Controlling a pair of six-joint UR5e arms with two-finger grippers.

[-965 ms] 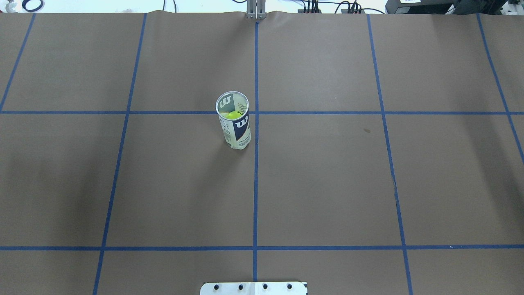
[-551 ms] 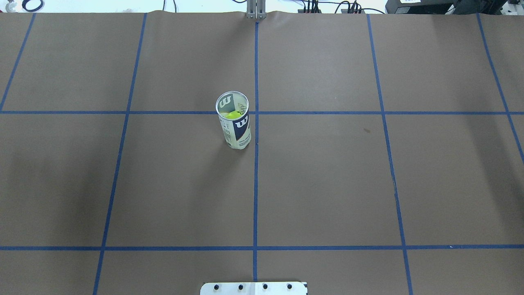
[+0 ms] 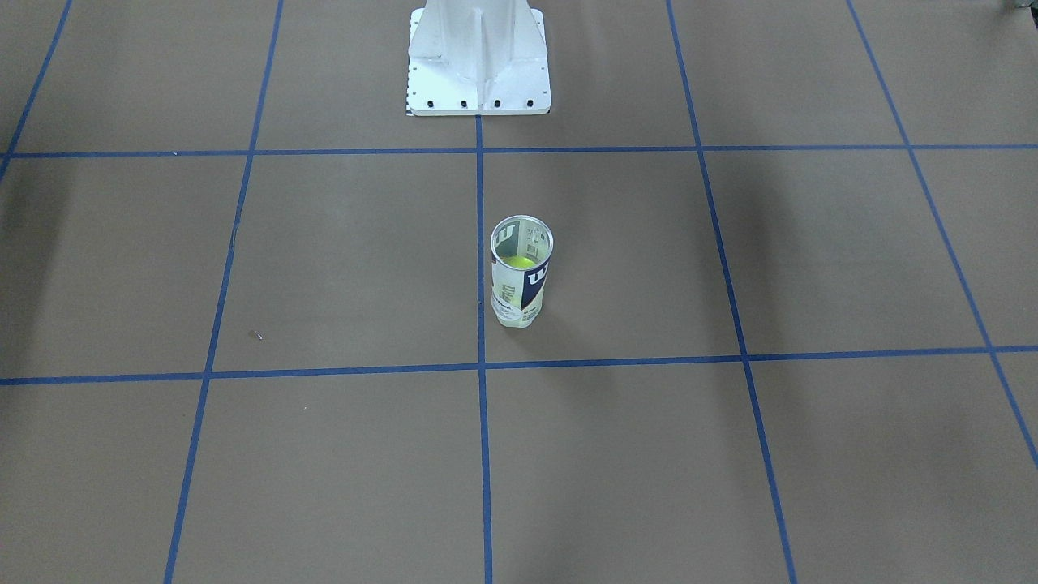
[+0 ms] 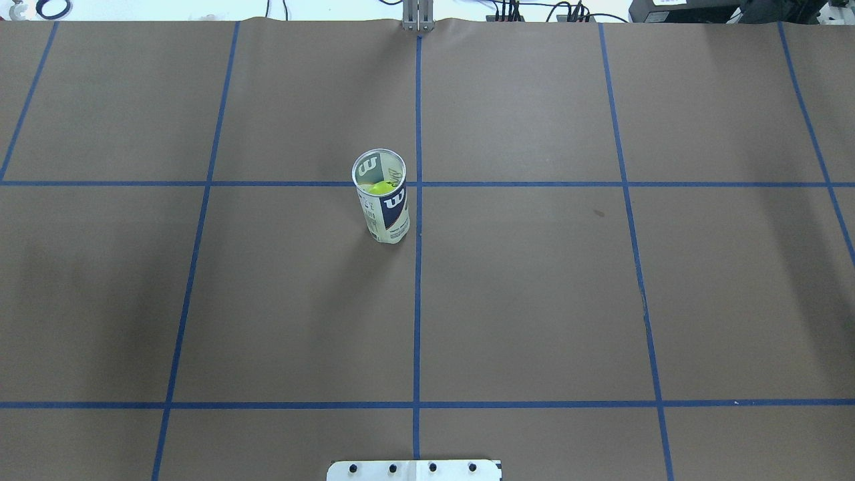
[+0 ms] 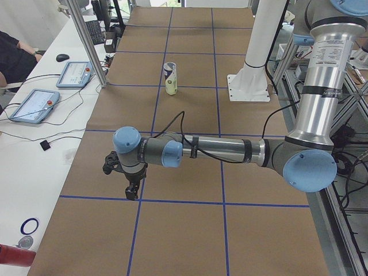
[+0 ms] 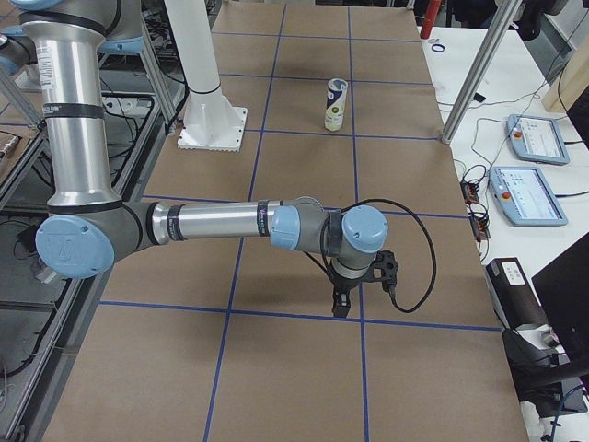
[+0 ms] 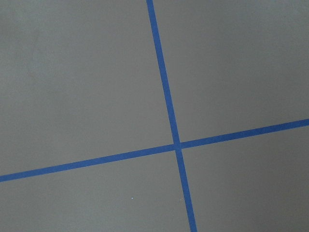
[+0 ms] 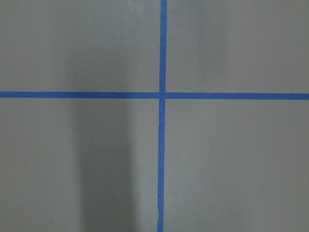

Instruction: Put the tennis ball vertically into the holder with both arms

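The holder [image 4: 381, 204] stands upright near the middle of the table [image 4: 534, 300], w/ its long axis straight up. It is just to the robot's left of the centre line, and the tennis ball [image 4: 381, 188] is inside. The left end effector [image 5: 133, 193] & right end effector [image 6: 340, 306] hang at the table ends, well apart from it. Can't tell if they're open or holding anything. The left one looks a bit nearer.

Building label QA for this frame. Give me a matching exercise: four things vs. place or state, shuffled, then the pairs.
Things:
1 holder
2 tennis ball
3 pedestal base
4 left pincer

States:
A white, dark bolts along its edge
B points down over a tape crossing, far from the holder
C upright, top open, beside the centre tape line
D yellow-green, down inside the holder

Pairs: 1-C, 2-D, 3-A, 4-B
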